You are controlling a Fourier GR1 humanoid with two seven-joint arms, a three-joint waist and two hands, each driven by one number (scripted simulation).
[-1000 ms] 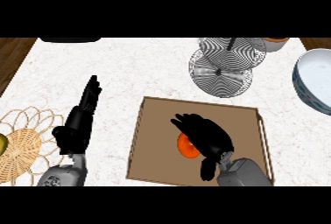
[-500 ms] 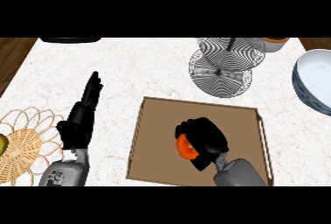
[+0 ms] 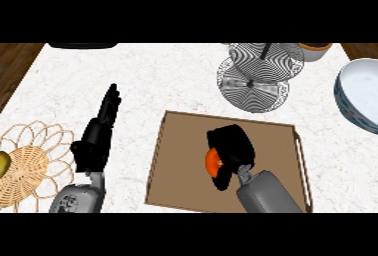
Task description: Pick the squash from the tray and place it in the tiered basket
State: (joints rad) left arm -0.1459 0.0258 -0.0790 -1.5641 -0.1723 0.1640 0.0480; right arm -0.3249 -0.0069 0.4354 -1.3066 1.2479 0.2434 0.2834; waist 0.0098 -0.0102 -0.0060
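Observation:
An orange squash (image 3: 212, 161) lies on the brown tray (image 3: 177, 160) near the counter's front, mostly hidden under my right hand (image 3: 233, 146). That hand's fingers curl round the squash from above and the right. The black-and-white striped tiered basket (image 3: 258, 75) stands behind the tray, toward the back right. My left hand (image 3: 97, 135) rests open to the left of the tray, fingers straight and pointing away from me.
A woven wicker mat (image 3: 26, 162) with a yellow-green fruit (image 3: 4, 164) lies at the left edge. A large blue-white bowl (image 3: 360, 95) sits at the right edge. A small cup (image 3: 314, 50) stands behind the basket, and a dark object (image 3: 81, 45) at the back left.
My right hand has closed down over the squash, its fingers going from spread to curled round it. The left hand has barely shifted.

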